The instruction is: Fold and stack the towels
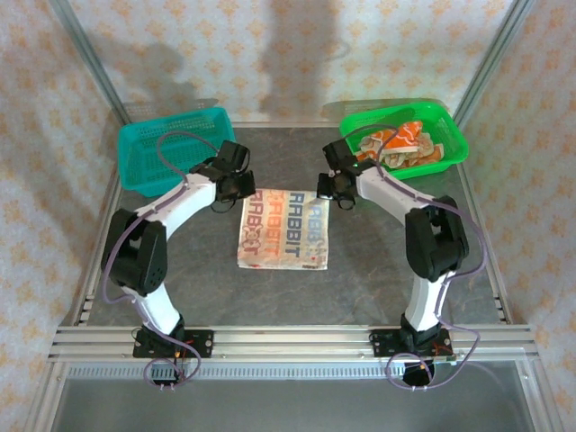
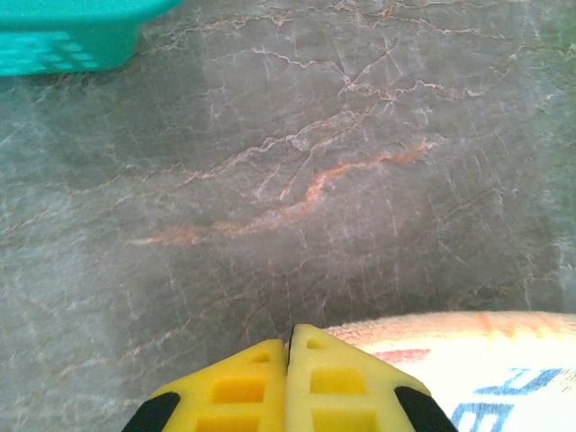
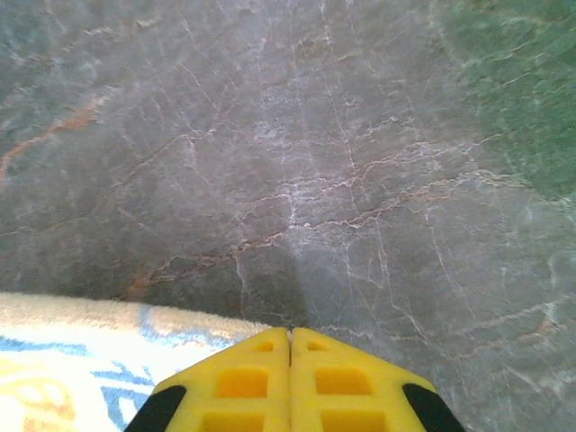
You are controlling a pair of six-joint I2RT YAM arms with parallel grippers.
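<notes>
A cream towel (image 1: 283, 229) with blue and orange RABBIT lettering hangs with its far edge held up by both grippers over the middle of the table. My left gripper (image 1: 241, 189) sits at its far left corner. In the left wrist view the gripper (image 2: 290, 331) is closed and the towel's (image 2: 504, 360) edge runs right into the fingertips. My right gripper (image 1: 335, 193) sits at the far right corner. Its wrist view shows the gripper (image 3: 290, 331) closed, with the towel (image 3: 72, 360) edge meeting the tips. More orange and cream towels (image 1: 400, 144) lie crumpled in the green basket (image 1: 454, 135).
A teal basket (image 1: 171, 153) stands at the back left, its corner seen as the teal basket (image 2: 63, 40) in the left wrist view. Grey marbled tabletop (image 1: 288, 297) lies bare in front of the towel. Aluminium frame posts rise at both back corners.
</notes>
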